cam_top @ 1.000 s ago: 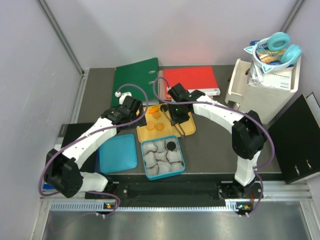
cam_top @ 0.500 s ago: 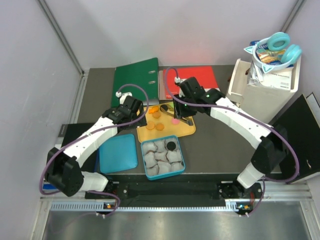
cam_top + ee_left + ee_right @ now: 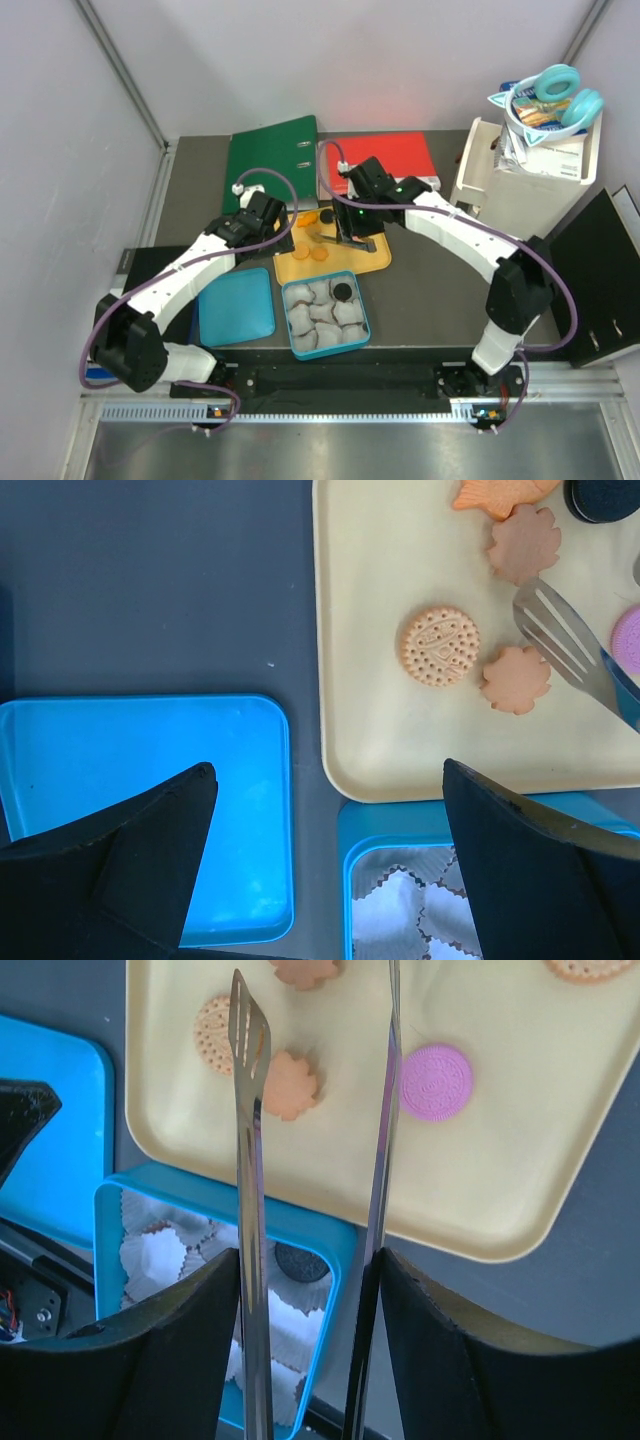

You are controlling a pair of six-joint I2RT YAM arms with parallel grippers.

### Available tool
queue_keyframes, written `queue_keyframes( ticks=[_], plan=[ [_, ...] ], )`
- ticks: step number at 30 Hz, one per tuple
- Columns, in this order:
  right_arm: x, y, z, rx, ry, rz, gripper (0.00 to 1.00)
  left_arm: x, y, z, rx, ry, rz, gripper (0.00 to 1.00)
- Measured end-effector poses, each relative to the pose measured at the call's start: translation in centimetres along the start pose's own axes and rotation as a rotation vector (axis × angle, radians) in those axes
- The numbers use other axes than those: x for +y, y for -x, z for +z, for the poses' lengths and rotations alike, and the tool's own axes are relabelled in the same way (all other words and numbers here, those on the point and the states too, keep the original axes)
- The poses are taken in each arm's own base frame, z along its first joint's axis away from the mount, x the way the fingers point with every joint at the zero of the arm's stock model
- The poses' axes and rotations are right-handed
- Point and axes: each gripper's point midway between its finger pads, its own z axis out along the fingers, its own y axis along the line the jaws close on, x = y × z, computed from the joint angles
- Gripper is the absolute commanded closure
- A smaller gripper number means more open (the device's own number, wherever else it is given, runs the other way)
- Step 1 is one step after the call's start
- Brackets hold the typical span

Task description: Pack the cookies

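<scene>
Over the yellow tray, as the overhead camera has it, the right gripper hangs with its fingers pressed onto the tongs. The left gripper sits by the tray's far left corner, and only this view takes in the green binder and red binder behind them. The right wrist camera makes plain what the overhead one leaves unclear: the two tong blades stand apart above the tray, with a leaf-shaped cookie between them against the left blade and a pink cookie just right of the right blade. It also gives a close look at a black cookie lying in the blue box among crinkled paper cups. The left wrist camera shows that gripper's jaws spread wide and empty, above the table between the blue lid and the tray, and picks out the dotted pattern on a round orange cookie. The other cookies lie loose on the tray.
</scene>
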Motion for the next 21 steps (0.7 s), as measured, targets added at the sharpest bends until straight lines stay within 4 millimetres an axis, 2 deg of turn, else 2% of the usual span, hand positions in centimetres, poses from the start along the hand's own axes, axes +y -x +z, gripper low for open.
queue_keyframes(
  ticks=[5, 9, 13, 21],
  plan=[
    [0.5, 0.8, 1.8, 0.012, 0.012, -0.004, 0.43, 0.2, 0.0, -0.2, -0.003, 0.007, -0.001, 0.01],
    [0.7, 0.9, 2.6, 0.02, 0.024, -0.003, 0.44, 0.4, 0.2, -0.6, -0.015, 0.008, -0.008, 0.01],
    [0.7, 0.7, 3.4, 0.033, 0.025, -0.002, 0.51, 0.5, 0.4, -0.8, -0.023, 0.008, -0.012, 0.01],
    [0.4, 0.0, 4.8, 0.066, 0.011, 0.006, 0.59, 0.5, 0.4, -0.8, -0.025, 0.008, -0.012, 0.01]
  ],
)
